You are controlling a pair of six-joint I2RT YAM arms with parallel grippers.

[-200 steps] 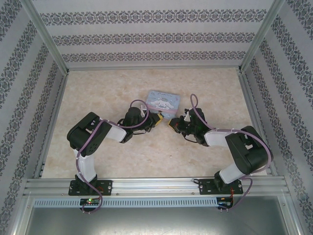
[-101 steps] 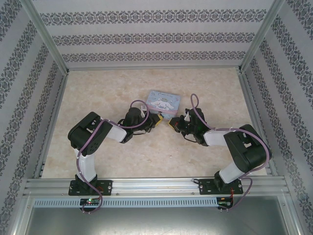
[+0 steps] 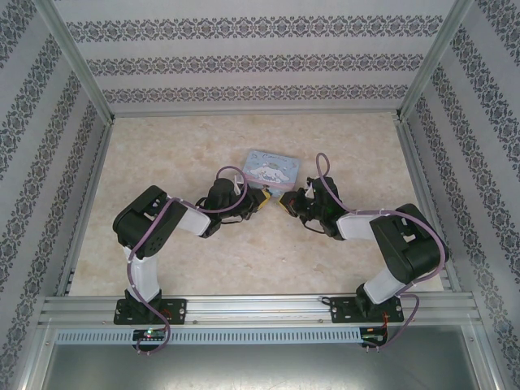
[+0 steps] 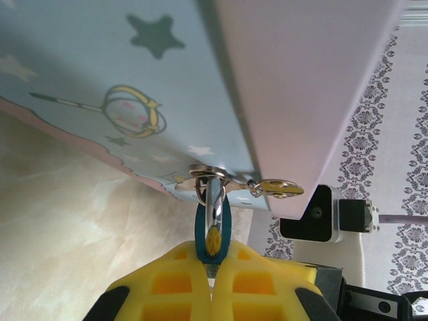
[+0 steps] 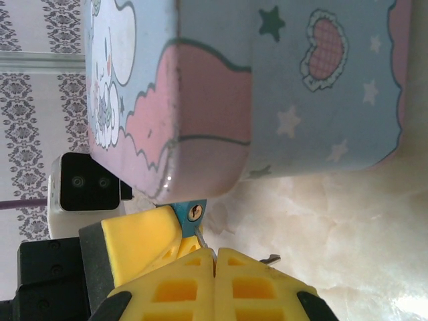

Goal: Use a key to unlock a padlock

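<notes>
The left gripper, bottom centre of its wrist view, is clamped on the padlock, whose silvery shackle hooks through the clasp of the tin just above. The right gripper, low in its own view, has its fingers pressed together

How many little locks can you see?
1. The padlock hangs on the front of the tin, pinched by the left gripper. Another could hide behind the tin.

Padlock in left hand
</notes>
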